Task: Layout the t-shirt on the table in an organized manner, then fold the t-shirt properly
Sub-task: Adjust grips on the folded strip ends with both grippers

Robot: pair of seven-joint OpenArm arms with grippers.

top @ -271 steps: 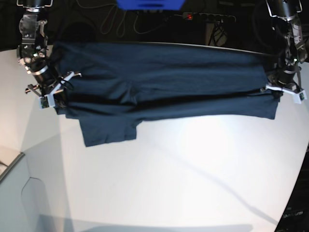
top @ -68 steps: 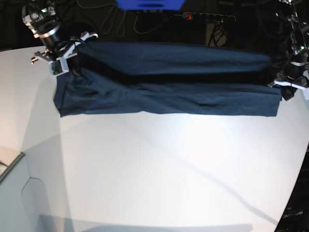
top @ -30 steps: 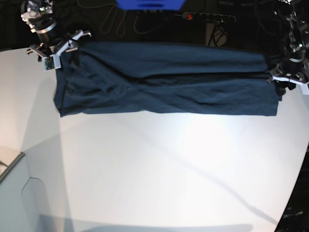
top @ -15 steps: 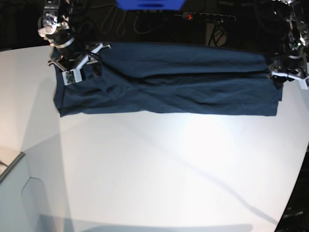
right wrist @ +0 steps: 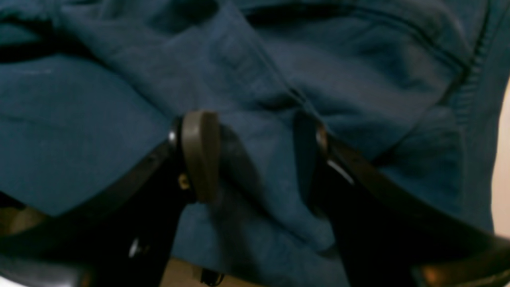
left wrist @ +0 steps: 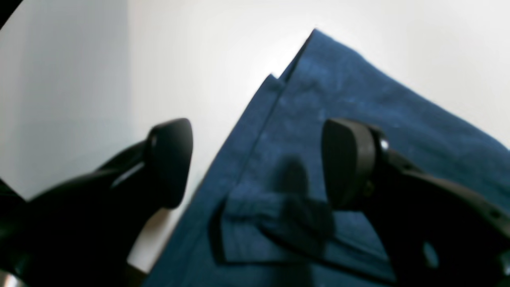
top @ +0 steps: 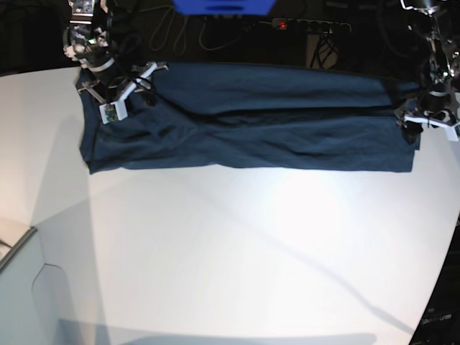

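Note:
The dark navy t-shirt (top: 251, 126) lies as a long folded band across the far side of the white table (top: 244, 251). In the base view my right gripper (top: 123, 92) hovers over the shirt's left end. In the right wrist view it (right wrist: 255, 155) is open and empty, with wrinkled cloth (right wrist: 99, 119) just below its fingers. My left gripper (top: 425, 121) is at the shirt's right end. In the left wrist view it (left wrist: 257, 163) is open and empty, above the shirt's corner (left wrist: 318, 103) and the bare table (left wrist: 199, 59). The neck label is hidden.
Behind the table's curved far edge are a power strip (top: 309, 26) with a red light, dark cables (top: 172, 32) and a blue object (top: 223, 6). A grey panel (top: 14, 248) sits at the table's lower left.
Both grippers have let go of the folded-over shirt edge. My right gripper moved from the far left corner in over the shirt. My left gripper moved slightly.

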